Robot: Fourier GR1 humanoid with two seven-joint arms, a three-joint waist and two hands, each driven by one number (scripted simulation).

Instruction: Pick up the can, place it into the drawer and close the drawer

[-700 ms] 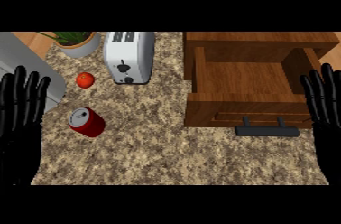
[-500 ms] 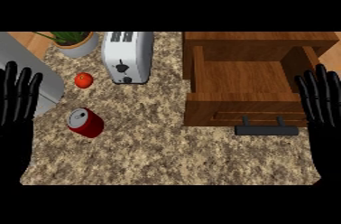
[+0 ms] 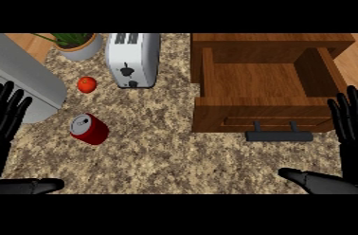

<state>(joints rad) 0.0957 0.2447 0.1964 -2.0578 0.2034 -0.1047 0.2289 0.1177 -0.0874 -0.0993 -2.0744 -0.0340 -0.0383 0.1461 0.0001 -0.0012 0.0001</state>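
At the far left edge the left hand [image 3: 13, 116] stands with its fingers straight and spread, holding nothing, its thumb lying low along the bottom of the view. Behind it a grey appliance [image 3: 28, 82] slants across the corner of the table [image 3: 168, 158], and a potted plant [image 3: 77, 43] sits at the back. Just right of the left hand, the can [image 3: 89, 129] stands upright on the speckled table, red body with its silver top turned up, apart from everything around it. A small tomato [image 3: 86, 84] rests a little behind it, and a white toaster [image 3: 132, 59] stands further back.

The can looks stiff, smooth and light, and standing upright it would likely slide or tip over if nudged. I judge the best hold is round the middle of the red body, fingers on one flank and thumb on the other, so it cannot slide out endwise.

Further right, the wooden drawer [image 3: 259, 82] is pulled open and shows nothing inside, its dark handle [image 3: 280, 135] facing the near edge. At the far right the right hand [image 3: 345, 122] is likewise released, fingers straight and up, thumb stretched along the bottom; no grasp has begun
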